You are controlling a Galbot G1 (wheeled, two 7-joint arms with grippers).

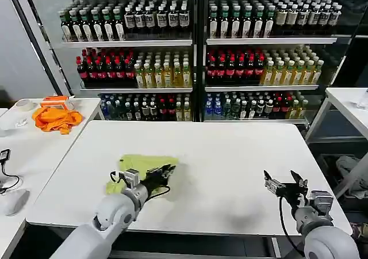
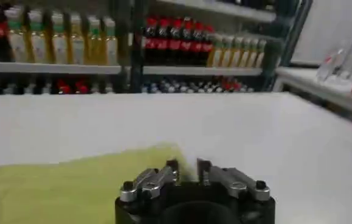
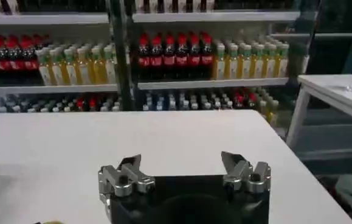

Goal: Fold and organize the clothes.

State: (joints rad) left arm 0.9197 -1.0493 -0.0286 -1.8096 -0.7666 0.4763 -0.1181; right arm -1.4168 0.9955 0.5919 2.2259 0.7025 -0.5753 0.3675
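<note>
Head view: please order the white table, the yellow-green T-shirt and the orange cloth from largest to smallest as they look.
1. White table, by far the largest.
2. Yellow-green T-shirt, lying flat under the left gripper.
3. Orange cloth, which looks slightly smaller, but it lies farther from the camera, so ranks 2 and 3 are unsure.

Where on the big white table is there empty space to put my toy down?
Most of the white table is bare: the whole stretch between the yellow-green T-shirt and the right gripper, and the strip behind the shirt toward the bottle shelves. It is crowded at the front left, where the left gripper sits over the shirt.
</note>
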